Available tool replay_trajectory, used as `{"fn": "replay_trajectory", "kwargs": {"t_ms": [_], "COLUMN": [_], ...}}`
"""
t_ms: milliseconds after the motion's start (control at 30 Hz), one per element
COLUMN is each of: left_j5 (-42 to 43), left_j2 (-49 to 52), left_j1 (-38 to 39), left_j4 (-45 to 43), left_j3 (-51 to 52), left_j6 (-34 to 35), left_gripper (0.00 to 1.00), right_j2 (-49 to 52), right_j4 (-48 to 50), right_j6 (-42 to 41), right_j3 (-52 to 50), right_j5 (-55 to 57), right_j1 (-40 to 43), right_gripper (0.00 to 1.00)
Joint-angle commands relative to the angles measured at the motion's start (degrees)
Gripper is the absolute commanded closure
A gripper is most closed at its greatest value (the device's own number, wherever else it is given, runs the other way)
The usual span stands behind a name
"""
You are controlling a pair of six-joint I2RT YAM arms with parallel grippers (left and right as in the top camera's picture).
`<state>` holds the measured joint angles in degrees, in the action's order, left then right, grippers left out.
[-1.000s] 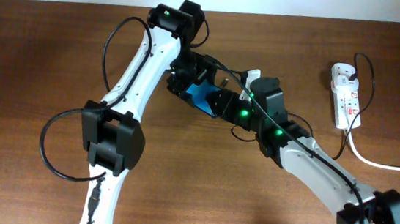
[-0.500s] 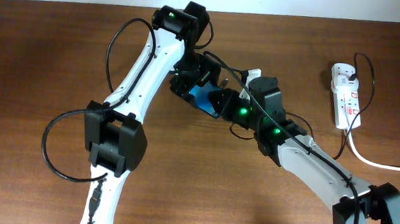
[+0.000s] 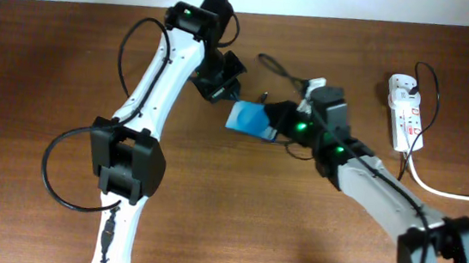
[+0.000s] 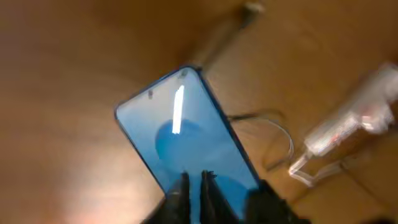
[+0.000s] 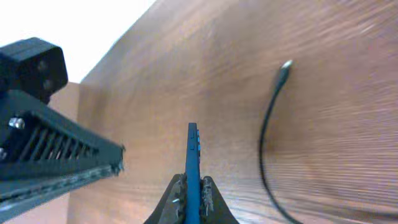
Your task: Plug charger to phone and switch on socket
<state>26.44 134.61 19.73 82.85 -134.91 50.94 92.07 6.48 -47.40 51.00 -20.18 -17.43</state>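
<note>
- Phone (image 3: 247, 117), overhead view: it sits near the middle, blue screen up, its right end pinched by the right gripper (image 3: 277, 123). It looks raised off the brown surface (image 3: 51, 62), though I cannot be sure. The left gripper (image 3: 222, 80) hangs just beside the phone's upper-left corner, seemingly apart from it, and its jaws cannot be read here. The charger (image 3: 264, 94) shows its tip just above the phone's upper edge. The socket (image 3: 406, 113) lies well apart to the right.
- Left wrist view, blurred: the phone runs diagonally with its free end toward the top. Dark fingers (image 4: 208, 196) overlap its lower end. They are the left gripper's own, and the left jaws are nearly closed. The charger tip lies loose beyond the free end.
- Right wrist view: the phone stands edge-on between the right jaws, which are narrow and closed on its two faces. The charger tip rests on the surface to the right, apart from the phone.
- Judged from these views, the step in hand is grasping the phone with the left gripper too.
  - The left jaws should take the phone by its free end.
  - Later, the tip should be lined up with the port, which I cannot make out.
  - The push should run straight along the phone's length while the right grip braces it.
- Count: one phone, one charger, one socket, two grippers.
</note>
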Motion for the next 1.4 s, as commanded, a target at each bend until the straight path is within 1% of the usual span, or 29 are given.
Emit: {"fn": "replay_trajectory", "kwargs": {"t_ms": [0,67,133,167,200,267,300,333,367,400,467,533,600,633,667,767,800,867,933,967,1033,1167,1300,1367], "left_j5": [14.64,21.38,26.34,30.38,33.59,38.36,40.57,42.69,46.45,50.05,56.19,62.86,63.73,63.73,63.73,63.56,61.94,54.58,50.36,49.31,45.48,43.39,40.35,40.44], "left_j2": [-0.35,-0.35,-0.35,-0.35,-0.35,-0.35,-0.35,-0.35,-0.35,-0.35,-0.35,-0.35,-0.35,-0.35,-0.35,-0.35,-0.35,-0.35,-0.35,-0.35,-0.35,-0.35,-0.35,-0.35], "left_j1": [-1.97,-2.49,-2.64,-2.64,-2.64,-2.64,-2.64,-2.64,-2.64,-2.64,-2.64,-2.64,-2.64,-2.64,-2.64,-2.64,-2.64,-2.64,-2.58,-2.38,-1.7,0.09,1.97,2.8], "left_j4": [-1.97,-2.91,-2.91,-2.86,-2.84,-2.91,-2.99,-3.19,-3.58,-4.02,-4.66,-4.83,-5.07,-5.73,-7.54,-12.5,-14.86,-19.45,-26.86,-32.52,-38.93,-50.36,-54.49,-56.5], "left_j3": [-0.94,-0.94,-0.94,-0.94,-0.94,-0.94,-0.94,-0.94,-0.94,-0.94,-0.94,-0.94,-0.94,-0.94,-0.94,-0.94,-0.94,-0.94,-0.94,-0.94,-0.94,-0.94,-0.94,-0.94], "left_j6": [-34.18,-41.16,-46.64,-51.39,-54.62,-58.07,-58.38,-58.38,-58.36,-58.34,-58.29,-57.64,-56.98,-56.39,-53.79,-48.7,-45.07,-35.8,-26.08,-20.28,-12.41,1.68,11.17,12.94], "left_gripper": [0.96,0.94,0.95,0.96,0.95,0.94,0.91,0.82,0.7,0.61,0.53,0.5,0.42,0.4,0.39,0.39,0.4,0.4,0.39,0.39,0.38,0.38,0.39,0.39], "right_j2": [-11.43,-18.38,-25.35,-31.61,-36.61,-42.12,-44.7,-45.77,-45.81,-45.09,-42.18,-33.73,-26.95,-21.66,-17.9,-13.53,-12.66,-12.59,-12.59,-12.59,-12.59,-12.57,-12.55,-12.5], "right_j4": [-2.12,-6.49,-10.78,-14.14,-16.92,-20.22,-21.79,-21.86,-21.53,-19.98,-14.16,-2.29,7.23,15.65,21.16,27.54,30.05,32.72,33.64,33.66,33.62,33.4,33.18,33.18], "right_j6": [2.62,3.5,3.65,3.65,3.63,3.21,0.2,-3.52,-8.17,-11.17,-17.86,-26.67,-29.4,-32.48,-34.99,-37.81,-37.83,-37.83,-38.27,-38.64,-38.64,-43.21,-44.65,-44.63], "right_j3": [0.68,0.68,0.68,0.66,0.66,0.66,0.31,-0.72,-2.23,-3.69,-7.06,-9.92,-9.92,-9.92,-9.92,-9.9,-9.84,-9.79,-9.27,-8.68,-6.71,-5.31,-5.29,-5.29], "right_j5": [-0.07,-0.07,-0.09,-0.13,-0.09,-0.09,0.87,2.29,4.48,5.11,5.07,4.61,4.2,4.31,4.42,5.03,5.86,7.48,7.61,7.61,7.52,10.99,14.6,16.24], "right_j1": [4.44,7.67,11.02,14.27,16.9,19.93,21.59,22.34,22.4,22.34,22.34,21.68,19.67,17.64,16.41,14.99,14.75,14.78,14.8,14.82,14.73,12.44,10.56,9.81], "right_gripper": [0.96,0.96,0.96,0.96,0.96,0.96,0.96,0.96,0.96,0.96,0.96,0.96,0.96,0.96,0.96,0.96,0.96,0.96,0.96,0.96,0.96,0.96,0.96,0.96]}}
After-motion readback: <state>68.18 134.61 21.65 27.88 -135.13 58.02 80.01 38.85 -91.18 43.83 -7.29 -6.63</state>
